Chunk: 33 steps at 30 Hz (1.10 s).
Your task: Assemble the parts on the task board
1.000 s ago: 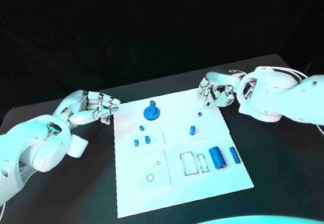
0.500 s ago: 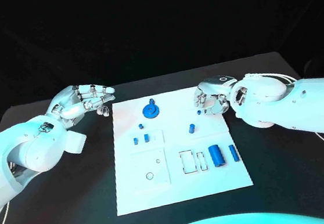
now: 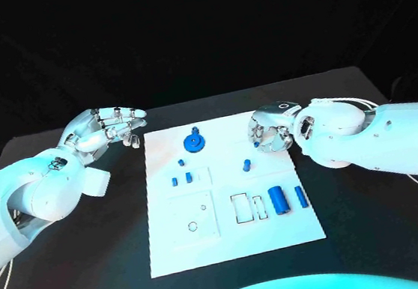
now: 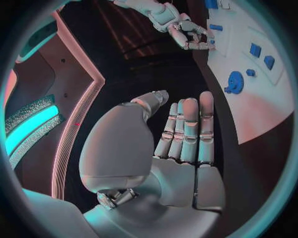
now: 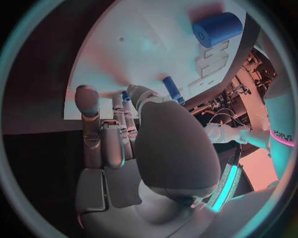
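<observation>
The white task board point(image 3: 210, 239) lies in the middle of the black table. On it are a round blue gear point(image 3: 196, 143), several small blue pegs point(image 3: 180, 181), a thick blue cylinder point(image 3: 278, 200) and a thin one point(image 3: 302, 196). My right hand point(image 3: 269, 130) hangs over the board's far right edge with its fingers curled down. In the right wrist view its fingertips point(image 5: 87, 96) and thumb flank a small blue peg point(image 5: 126, 96); whether they grip it is unclear. My left hand point(image 3: 107, 129) hovers off the board's far left corner, fingers straight and holding nothing point(image 4: 183, 139).
Outlined slots point(image 3: 242, 209) and a small ring mark point(image 3: 193, 228) sit on the board's near half. Bare black table point(image 3: 100, 270) lies on both sides of the board. My two white forearms flank the board's far half.
My right hand has come in from the board's right edge over the small peg and now has its fingers beside it. My left hand has risen a little near the board's corner.
</observation>
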Tool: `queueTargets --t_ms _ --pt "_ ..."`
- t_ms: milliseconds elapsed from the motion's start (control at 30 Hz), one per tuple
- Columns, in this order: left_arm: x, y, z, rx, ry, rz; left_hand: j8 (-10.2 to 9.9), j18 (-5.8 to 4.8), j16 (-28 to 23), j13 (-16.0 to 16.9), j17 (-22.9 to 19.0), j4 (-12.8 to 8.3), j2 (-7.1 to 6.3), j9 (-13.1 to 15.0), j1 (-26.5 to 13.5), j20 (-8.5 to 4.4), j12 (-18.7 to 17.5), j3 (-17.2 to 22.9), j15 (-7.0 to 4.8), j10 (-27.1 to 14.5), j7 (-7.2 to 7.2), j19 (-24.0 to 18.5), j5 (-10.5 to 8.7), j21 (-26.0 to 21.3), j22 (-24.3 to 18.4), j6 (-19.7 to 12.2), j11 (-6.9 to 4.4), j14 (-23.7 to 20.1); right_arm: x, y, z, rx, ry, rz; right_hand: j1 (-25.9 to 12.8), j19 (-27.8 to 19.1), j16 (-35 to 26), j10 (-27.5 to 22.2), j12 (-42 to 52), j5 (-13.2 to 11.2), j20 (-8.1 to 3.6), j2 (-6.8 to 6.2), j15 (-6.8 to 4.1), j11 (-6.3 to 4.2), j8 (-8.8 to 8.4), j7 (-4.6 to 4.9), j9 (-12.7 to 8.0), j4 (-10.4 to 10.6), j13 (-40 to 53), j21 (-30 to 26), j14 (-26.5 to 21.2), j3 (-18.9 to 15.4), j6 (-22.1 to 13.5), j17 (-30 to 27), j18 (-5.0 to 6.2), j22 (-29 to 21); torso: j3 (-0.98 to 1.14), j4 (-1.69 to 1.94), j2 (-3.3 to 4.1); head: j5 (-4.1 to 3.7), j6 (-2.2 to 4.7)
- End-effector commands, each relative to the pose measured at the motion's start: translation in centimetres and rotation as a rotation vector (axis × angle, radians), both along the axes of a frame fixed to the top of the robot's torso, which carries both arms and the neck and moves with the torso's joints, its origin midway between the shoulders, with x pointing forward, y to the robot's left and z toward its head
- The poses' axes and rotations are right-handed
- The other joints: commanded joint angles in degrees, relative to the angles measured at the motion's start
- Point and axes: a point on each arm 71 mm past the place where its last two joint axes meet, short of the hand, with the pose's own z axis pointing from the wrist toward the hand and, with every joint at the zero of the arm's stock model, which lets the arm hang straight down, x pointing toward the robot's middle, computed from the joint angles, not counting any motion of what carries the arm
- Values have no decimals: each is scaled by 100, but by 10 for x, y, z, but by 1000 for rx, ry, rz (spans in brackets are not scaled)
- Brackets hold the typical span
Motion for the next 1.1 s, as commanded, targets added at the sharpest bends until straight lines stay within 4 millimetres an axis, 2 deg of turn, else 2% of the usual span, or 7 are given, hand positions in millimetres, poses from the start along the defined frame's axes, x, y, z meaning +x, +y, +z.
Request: queueTargets --t_ms 33,67,133,567,833,900,1100 --pt "0 -2 2 -23 -3 -18 -19 88 22 7 11 -33 29 7 16 -2 31 -10 8 -31 8 50 4 -34 -5 -14 1 48 -3 4 -5 -28 19 17 94 50 58 79 -7 46 -8 19 -22 -28 -3 -11 23 -24 2 136 424 101 69 23 -123 149 0 2 -1 1 3" --pt "0 -2 2 -23 -3 -19 -20 87 36 7 37 -33 32 8 20 -2 35 -10 9 -39 9 56 4 -33 -6 -16 2 63 -3 4 -6 -29 21 17 103 52 63 87 -7 47 -9 26 -23 -30 0 -12 28 -30 2 156 423 115 77 26 -125 172 0 4 -1 1 2" --pt "0 -3 2 -21 -2 -21 -20 87 45 7 55 -33 33 8 22 -2 36 -10 10 -44 10 60 4 -32 -6 -16 3 73 -4 5 -8 -34 23 17 167 44 90 159 -10 -288 -24 92 -43 -49 16 -28 64 -56 1 293 414 303 136 32 -135 329 0 5 -1 9 -7" --pt "-1 -5 1 -7 6 -49 -30 87 173 14 264 -67 57 15 95 -2 77 9 13 -107 17 119 13 -4 0 -31 10 191 -5 9 -16 -100 30 0 101 263 253 502 -13 -308 -78 259 -127 -150 171 -101 258 -298 48 1406 425 688 415 175 -313 1601 0 2 -1 15 -40" --pt "-2 -7 0 12 5 -75 66 87 222 15 305 -154 105 66 211 -14 118 82 9 -193 6 142 42 56 33 103 13 181 -6 10 -21 -150 24 -12 6 254 273 544 -26 -109 -82 244 -138 -160 196 -104 336 -423 51 1605 417 766 427 165 -336 1836 2 -8 -6 28 -48" --pt "-3 -8 0 22 0 -81 66 86 227 14 312 -158 109 67 215 -14 122 88 11 -208 10 141 43 63 37 92 16 181 -7 10 -22 -160 19 -13 -77 318 287 538 -31 95 -68 212 -140 -154 196 -92 373 -469 45 1834 413 805 408 166 -380 2100 1 -10 -9 30 -47" --pt "-3 -10 0 37 -7 -95 206 86 266 9 373 -278 153 133 296 -34 181 222 -1 -284 1 110 99 188 124 171 17 178 -11 14 -20 -150 -23 -11 -171 316 307 569 -24 335 -46 191 -154 -159 217 -90 441 -548 44 1957 408 879 423 168 -392 2249 -2 -4 -6 35 -41"
